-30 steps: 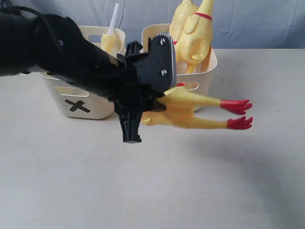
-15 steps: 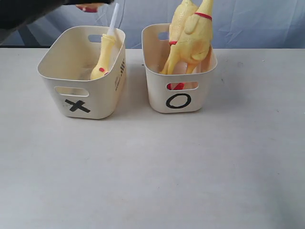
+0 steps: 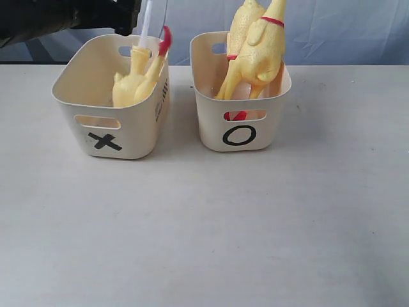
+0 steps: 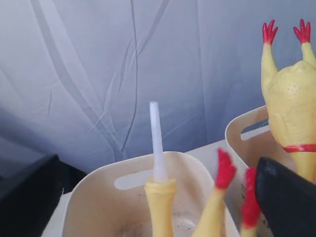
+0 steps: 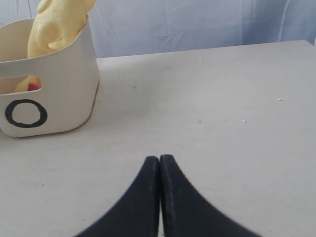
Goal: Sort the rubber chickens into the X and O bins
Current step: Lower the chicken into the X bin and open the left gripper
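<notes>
The X bin point(image 3: 137, 137) holds two small rubber chickens. The white-tube chicken point(image 3: 140, 56) stands at its back. The other small chicken point(image 3: 131, 86) lies against the right wall with its red feet point(image 3: 165, 41) up. My left gripper point(image 3: 124, 19) hovers open above the bin's back edge. In the left wrist view its fingers point(image 4: 289, 197) stand wide apart around the tube chicken point(image 4: 159, 197) and the red feet point(image 4: 225, 169). Two large chickens point(image 3: 259, 51) stick out of the O bin point(image 3: 211, 121). My right gripper point(image 5: 160, 159) is shut and empty over the table.
A blue cloth backdrop point(image 3: 345, 29) hangs behind the bins. The white table point(image 3: 204, 224) spreads in front of both bins. The right wrist view shows the O bin point(image 5: 59, 89) off to one side, with a chicken point(image 5: 54, 24) in it.
A second ago the left gripper held the small chicken in front of the bins. It lifted it up and back; now the chicken lies in the X bin and the jaws are open.
</notes>
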